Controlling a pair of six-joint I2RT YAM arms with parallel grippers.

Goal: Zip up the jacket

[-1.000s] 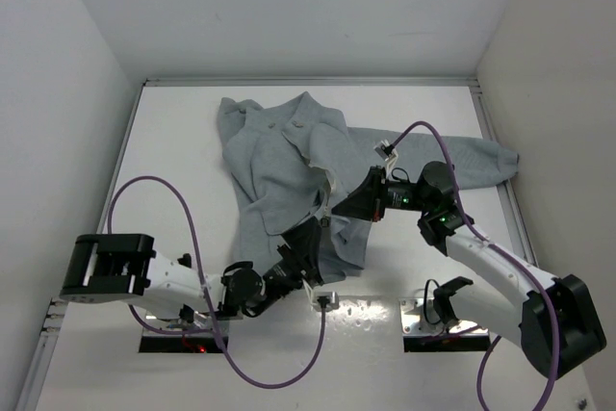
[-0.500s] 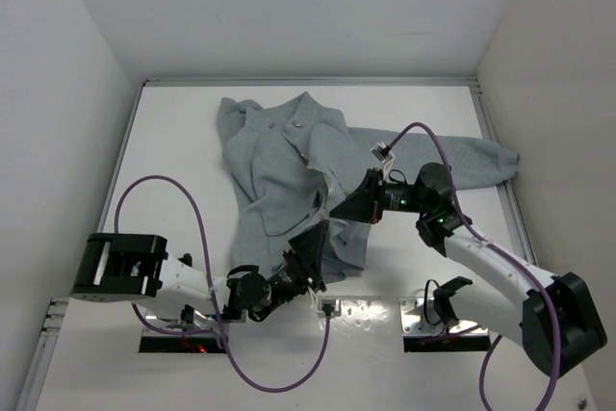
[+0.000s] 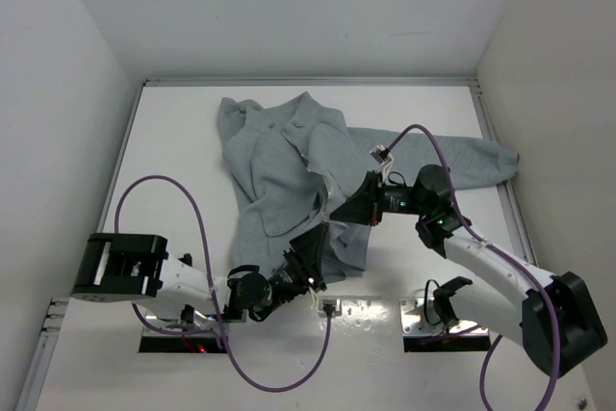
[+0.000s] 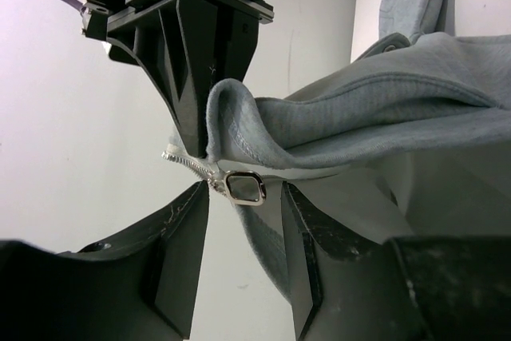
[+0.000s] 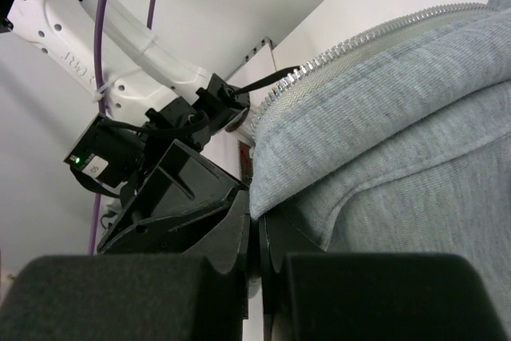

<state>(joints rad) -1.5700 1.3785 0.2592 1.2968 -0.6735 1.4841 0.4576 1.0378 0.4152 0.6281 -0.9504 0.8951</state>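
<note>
At right hand (image 5: 254, 212) | jacket (image 5: 399, 117) edge pinched | zipper pull (image 4: 245, 188) hidden overhead

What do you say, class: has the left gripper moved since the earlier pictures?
Yes. In the top view the left gripper has slipped slightly toward the near edge of the table, and a little to the right.

A white table (image 3: 173, 156) fills the bottom of a plain white enclosure, shut in by a left wall (image 3: 58, 93), a back wall (image 3: 308, 7) and a right wall (image 3: 563, 64), with a thin metal rail (image 3: 308, 81) along its far edge under soft, even light.
</note>
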